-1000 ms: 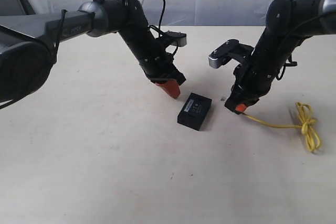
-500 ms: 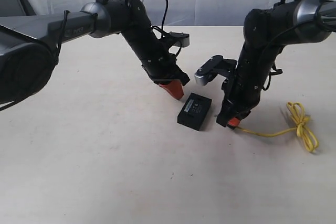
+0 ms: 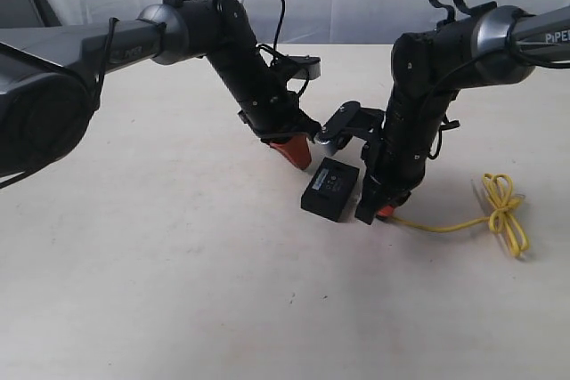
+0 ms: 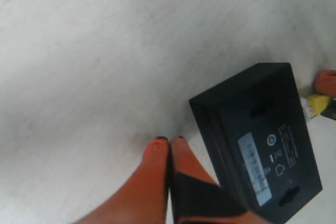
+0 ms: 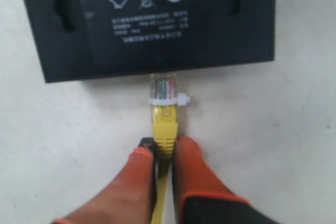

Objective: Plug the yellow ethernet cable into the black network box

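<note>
Right gripper clamped on yellow ethernet cable behind plug; plug axis straight out from fingertips, tip pointing at black network box side. Left gripper fingers together, beside box.

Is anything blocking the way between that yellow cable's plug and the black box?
Nothing visible. The right tool grips the yellow ethernet cable just behind its clear plug, and the plug's tip sits right at the side of the black network box, nothing between them.

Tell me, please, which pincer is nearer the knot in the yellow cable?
Right. The right pincer grips the yellow ethernet cable by its plug end, the knot lying behind it; the left pincer is beyond the black network box.
</note>
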